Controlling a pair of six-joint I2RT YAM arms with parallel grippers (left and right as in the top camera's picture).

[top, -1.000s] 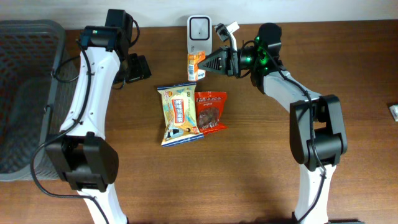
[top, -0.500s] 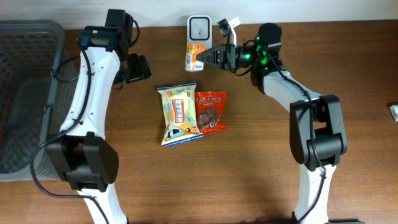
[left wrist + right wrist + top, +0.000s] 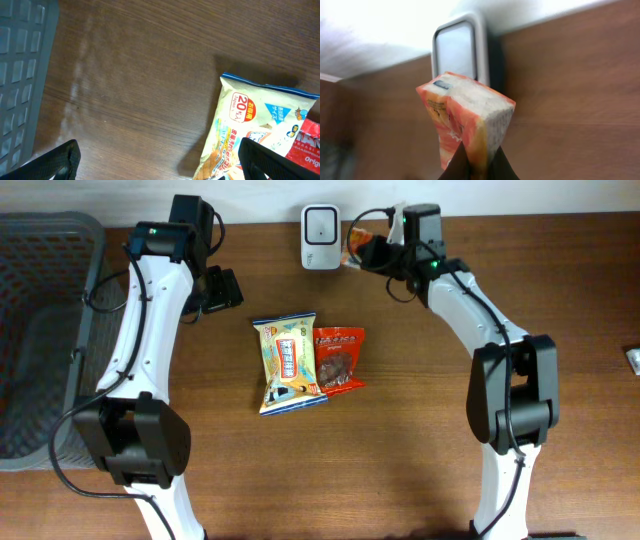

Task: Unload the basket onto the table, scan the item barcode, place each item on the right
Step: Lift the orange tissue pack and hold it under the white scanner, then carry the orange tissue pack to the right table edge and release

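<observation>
Grey basket [image 3: 40, 330] at far L edge of worktop [image 3: 400, 440]. L fingers [image 3: 222, 288] spread wide, nothing between, over bare wood up-L of yellow snack bag [image 3: 287, 363]; red bag [image 3: 338, 358] touching its R side. White scanner [image 3: 319, 224] at back edge. R fingers [image 3: 470, 165] clamped on orange packet [image 3: 465, 120], held off worktop just R of scanner, facing its window.

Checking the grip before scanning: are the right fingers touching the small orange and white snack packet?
Touching. The right wrist view shows the right fingers pinched on the bottom edge of the small orange and white snack packet.
</observation>
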